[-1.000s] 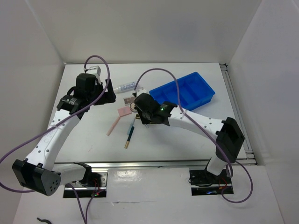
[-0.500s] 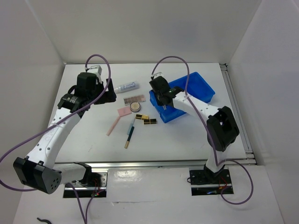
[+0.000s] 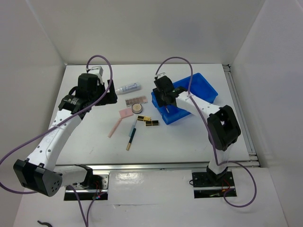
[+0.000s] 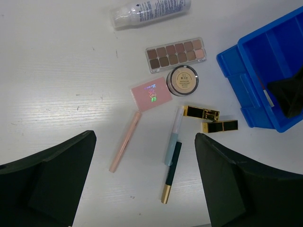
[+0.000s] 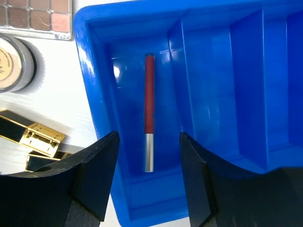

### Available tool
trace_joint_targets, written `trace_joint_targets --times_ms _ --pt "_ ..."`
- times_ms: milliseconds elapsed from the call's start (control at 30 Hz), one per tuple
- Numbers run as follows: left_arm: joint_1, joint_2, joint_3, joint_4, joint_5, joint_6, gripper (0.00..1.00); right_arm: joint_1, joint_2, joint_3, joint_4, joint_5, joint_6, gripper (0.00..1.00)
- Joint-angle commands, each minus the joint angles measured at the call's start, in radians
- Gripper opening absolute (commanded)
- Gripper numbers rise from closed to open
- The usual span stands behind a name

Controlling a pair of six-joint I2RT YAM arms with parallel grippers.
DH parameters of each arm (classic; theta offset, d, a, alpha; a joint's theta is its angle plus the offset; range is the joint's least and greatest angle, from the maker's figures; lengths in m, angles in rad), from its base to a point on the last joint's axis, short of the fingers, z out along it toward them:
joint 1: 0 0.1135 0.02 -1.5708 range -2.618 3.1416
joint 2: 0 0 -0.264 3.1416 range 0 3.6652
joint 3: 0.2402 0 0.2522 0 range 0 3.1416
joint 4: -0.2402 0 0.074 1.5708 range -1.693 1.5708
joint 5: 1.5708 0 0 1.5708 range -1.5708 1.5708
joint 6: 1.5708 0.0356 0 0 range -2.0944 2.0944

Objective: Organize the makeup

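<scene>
My right gripper [image 5: 148, 142] hangs open over the left compartment of the blue bin [image 5: 222, 71]. A red pencil with a silver end [image 5: 149, 111] lies loose on the bin floor between the open jaws. The rest of the makeup lies on the table left of the bin: brown eyeshadow palette [image 4: 176, 53], round beige compact [image 4: 183, 79], pink square pad [image 4: 151, 93], pink stick [image 4: 125, 141], pale blue tube [image 4: 173, 137], black-gold pencil [image 4: 170, 175], two black-gold cases [image 4: 201, 112] and a clear bottle [image 4: 150, 10]. My left gripper [image 4: 145, 137] hovers open above them, holding nothing.
The blue bin [image 3: 199, 90] stands at the back right and has several long compartments. The table's right edge has a metal rail [image 3: 239, 113]. White walls close in the back and sides. Both arm bases sit at the near edge.
My right arm swung from the makeup cluster to the bin, and its jaws have opened there. The red pencil now lies free in the bin. The left arm has not moved.
</scene>
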Motion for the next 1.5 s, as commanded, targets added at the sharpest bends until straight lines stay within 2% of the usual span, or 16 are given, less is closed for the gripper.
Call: trace_joint_targets --times_ms 0,167,300,333,433,667,967,1067,1200,1233,1333,1367,1467 --pt "-0.002 -0.01 0.034 0.005 -0.009 0.019 1.0 0.001 -0.071 0.053 -0.002 -0.011 0.05 0.62" --pt "-0.002 -0.032 0.007 0.005 -0.019 0.01 1.0 0.093 -0.143 0.029 -0.06 -0.118 0.175 0.6" --pt "-0.002 -0.05 0.007 0.005 -0.038 0.01 1.0 0.211 -0.118 0.0 -0.083 -0.18 0.317 0.73" --pt "-0.002 -0.05 0.007 0.005 -0.038 0.01 1.0 0.248 -0.095 -0.012 -0.083 -0.19 0.34 0.8" --pt "-0.002 -0.059 0.007 -0.004 -0.038 0.01 1.0 0.303 -0.049 -0.025 -0.065 -0.224 0.402 0.83" --pt "-0.002 -0.07 -0.012 -0.004 -0.047 0.019 1.0 0.369 0.112 0.02 -0.033 -0.28 0.443 0.81" --pt "-0.002 -0.079 -0.021 -0.013 -0.056 0.028 1.0 0.432 0.228 0.072 -0.033 -0.28 0.475 0.74" --pt "-0.002 -0.088 -0.021 -0.013 -0.056 0.028 1.0 0.443 0.262 0.095 -0.065 -0.241 0.494 0.65" --pt "-0.002 -0.088 -0.021 -0.013 -0.065 0.028 1.0 0.452 0.273 0.109 -0.111 -0.183 0.514 0.48" --pt "-0.002 -0.088 -0.021 -0.013 -0.065 0.028 1.0 0.452 0.273 0.109 -0.125 -0.159 0.527 0.4" --pt "-0.002 -0.088 -0.021 -0.013 -0.065 0.028 1.0 0.452 0.252 0.089 -0.158 -0.128 0.551 0.28" --pt "-0.002 -0.088 -0.021 -0.013 -0.065 0.028 1.0 0.452 0.239 0.076 -0.158 -0.119 0.56 0.2" --pt "-0.002 -0.088 -0.03 -0.013 -0.056 0.028 1.0 0.452 0.193 0.05 -0.181 -0.096 0.56 0.1"
